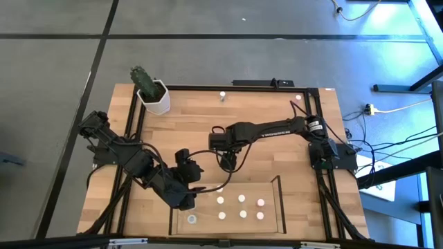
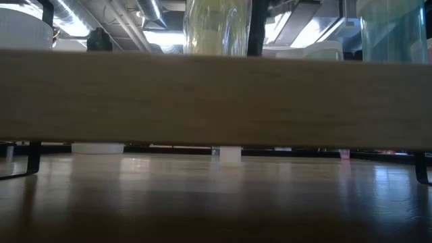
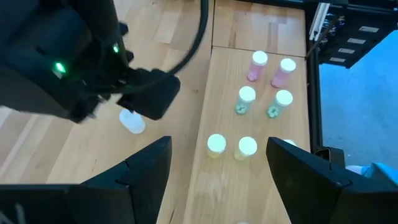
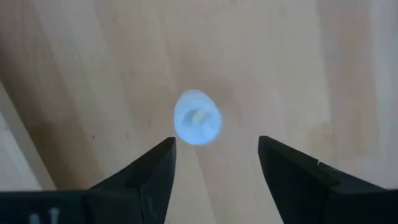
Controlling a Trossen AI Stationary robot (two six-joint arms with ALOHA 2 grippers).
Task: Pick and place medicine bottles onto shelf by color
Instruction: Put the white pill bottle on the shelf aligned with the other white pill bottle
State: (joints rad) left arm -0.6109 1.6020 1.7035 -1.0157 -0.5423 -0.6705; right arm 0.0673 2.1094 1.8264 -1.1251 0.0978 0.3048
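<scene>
The right gripper (image 1: 228, 161) hangs over the middle of the table (image 1: 201, 117), pointing down, its jaws spread and holding nothing. Straight beneath them, in the right wrist view, a bottle (image 4: 196, 117) with a pale bluish cap stands upright on the bare wood, apart from both fingers (image 4: 146, 168); in the left wrist view the same bottle (image 3: 132, 121) sits just outside the shelf, below the right gripper. The left gripper (image 1: 192, 200) hovers at the shelf's back-left corner, jaws also spread and empty. The shelf (image 1: 275, 181) lies at the table's front edge. On its wooden floor seven bottles stand in three rows: two pink (image 3: 257, 66), two greenish (image 3: 245, 99) and three others (image 3: 216, 145). Two more bottles stand in the shelf's left part. Another bottle (image 1: 223, 95) stands far back near the table's rear edge, beside the cactus pot (image 1: 154, 96).
</scene>
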